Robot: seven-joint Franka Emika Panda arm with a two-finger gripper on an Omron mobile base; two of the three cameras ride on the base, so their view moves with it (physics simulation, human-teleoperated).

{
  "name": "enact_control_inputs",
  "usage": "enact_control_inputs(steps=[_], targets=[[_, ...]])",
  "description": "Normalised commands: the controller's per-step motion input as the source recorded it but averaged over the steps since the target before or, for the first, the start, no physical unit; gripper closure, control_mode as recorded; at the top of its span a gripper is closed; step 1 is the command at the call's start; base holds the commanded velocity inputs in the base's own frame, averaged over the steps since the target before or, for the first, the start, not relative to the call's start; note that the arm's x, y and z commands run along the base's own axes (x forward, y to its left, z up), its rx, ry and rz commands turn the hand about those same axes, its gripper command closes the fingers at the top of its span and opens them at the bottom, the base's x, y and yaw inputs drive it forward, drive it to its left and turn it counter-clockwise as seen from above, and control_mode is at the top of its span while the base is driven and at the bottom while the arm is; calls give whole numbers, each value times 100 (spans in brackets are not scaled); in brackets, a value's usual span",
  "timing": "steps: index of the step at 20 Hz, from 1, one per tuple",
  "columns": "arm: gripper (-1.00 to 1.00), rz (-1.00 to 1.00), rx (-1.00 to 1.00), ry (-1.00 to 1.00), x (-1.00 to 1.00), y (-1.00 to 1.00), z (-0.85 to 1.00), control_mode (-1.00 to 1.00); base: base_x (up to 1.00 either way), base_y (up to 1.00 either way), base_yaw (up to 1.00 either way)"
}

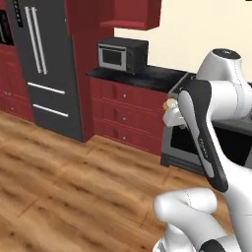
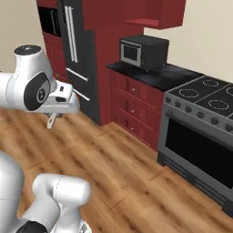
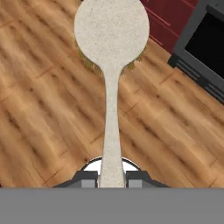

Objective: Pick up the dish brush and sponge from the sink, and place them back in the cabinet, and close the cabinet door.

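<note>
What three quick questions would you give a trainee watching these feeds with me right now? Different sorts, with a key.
1. True or false: the pincer is shut on the dish brush.
2. Multiple choice: in the hand view, what lies under the brush head? A) sink basin B) wooden floor C) stovetop
3. Fill in: the microwave stands on the dark counter between the refrigerator and the ____.

Key:
1. True; its fingers grip the handle end.
2. B, the wooden floor.
3. Stove.
</note>
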Motion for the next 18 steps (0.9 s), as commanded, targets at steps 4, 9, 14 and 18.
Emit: enact_control_inputs(steps=[4,9,14,18], targets=[[100,0,0,0,0,0,0,100,17,0,-50],[100,0,0,0,0,0,0,100,15,0,-48],[100,0,0,0,0,0,0,100,16,0,-46],[100,0,0,0,0,0,0,100,17,0,-46]])
